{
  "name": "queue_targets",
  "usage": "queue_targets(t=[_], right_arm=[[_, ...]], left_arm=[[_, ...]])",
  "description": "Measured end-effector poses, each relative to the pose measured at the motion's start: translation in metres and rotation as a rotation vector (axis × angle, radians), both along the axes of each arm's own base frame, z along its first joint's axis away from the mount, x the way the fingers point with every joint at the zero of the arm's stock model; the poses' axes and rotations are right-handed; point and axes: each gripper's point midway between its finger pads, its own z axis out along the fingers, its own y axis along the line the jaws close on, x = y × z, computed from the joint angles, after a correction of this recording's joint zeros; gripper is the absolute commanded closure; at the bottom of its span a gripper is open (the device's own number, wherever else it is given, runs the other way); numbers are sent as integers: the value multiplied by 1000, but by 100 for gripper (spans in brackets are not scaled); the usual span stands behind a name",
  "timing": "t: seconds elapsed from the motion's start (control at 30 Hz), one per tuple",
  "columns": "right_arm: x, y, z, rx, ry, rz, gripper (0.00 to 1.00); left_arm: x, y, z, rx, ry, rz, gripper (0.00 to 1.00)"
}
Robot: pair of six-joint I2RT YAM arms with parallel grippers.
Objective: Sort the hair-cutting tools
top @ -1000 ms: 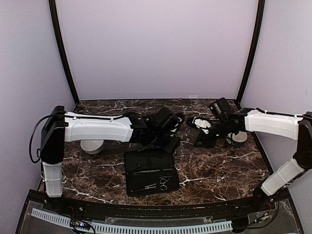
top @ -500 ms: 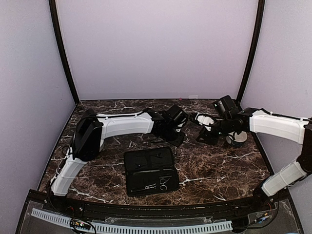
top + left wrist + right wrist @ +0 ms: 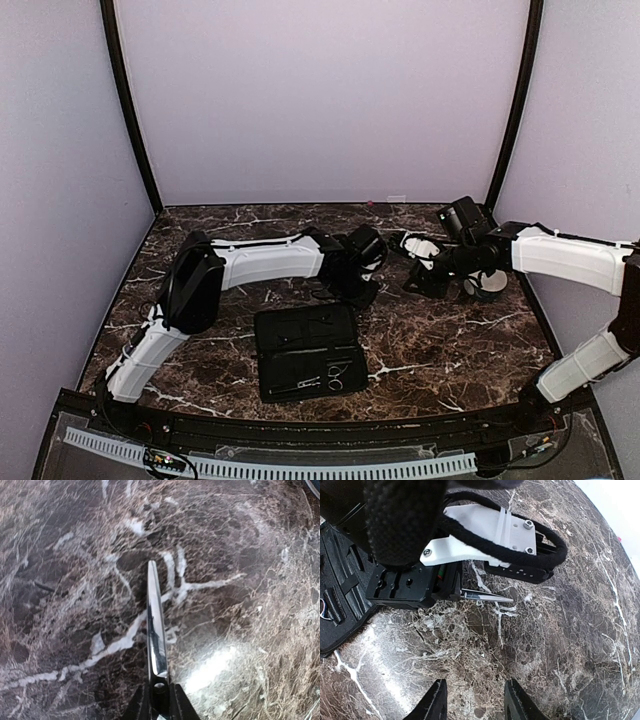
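My left jaws have just closed on scissors point(image 3: 155, 625), shifted slightly right above the counter point(image 3: 65, 580) beyond the case point(image 3: 305, 352); my right jaws hang wide, empty.

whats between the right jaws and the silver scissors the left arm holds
Only bare dark marble tabletop, shown in the right wrist view, up to the slim silver metal scissors.

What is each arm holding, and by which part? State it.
The left gripper holds scissors near the pivot, closed blades sticking out forward. The right gripper holds nothing, its fingers open.
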Motion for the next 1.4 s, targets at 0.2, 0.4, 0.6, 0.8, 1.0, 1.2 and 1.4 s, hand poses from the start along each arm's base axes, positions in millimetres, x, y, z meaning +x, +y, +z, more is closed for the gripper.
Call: queue_targets(t=[0.2, 0.4, 0.6, 0.8, 1.0, 1.2, 1.4], right_arm=[[0, 0, 0, 0, 0, 0, 61], [0, 0, 0, -2, -2, -1, 61], [0, 0, 0, -4, -3, 1, 61], [2, -3, 0, -13, -10, -8, 61], [1, -5, -1, -18, -14, -13, 61], [1, -6, 0, -21, -19, -16, 61], [2, -8, 0, -30, -25, -24, 61]], left_arm=[[-2, 3, -2, 20, 21, 13, 77], [-2, 5, -2, 41, 26, 13, 89], [-2, 4, -2, 43, 29, 9, 98], [4, 0, 1, 24, 1, -20, 100], [24, -10, 12, -33, -74, -53, 100], [49, -4, 25, -55, -130, -53, 100], [61, 4, 65, -74, -200, -69, 100]])
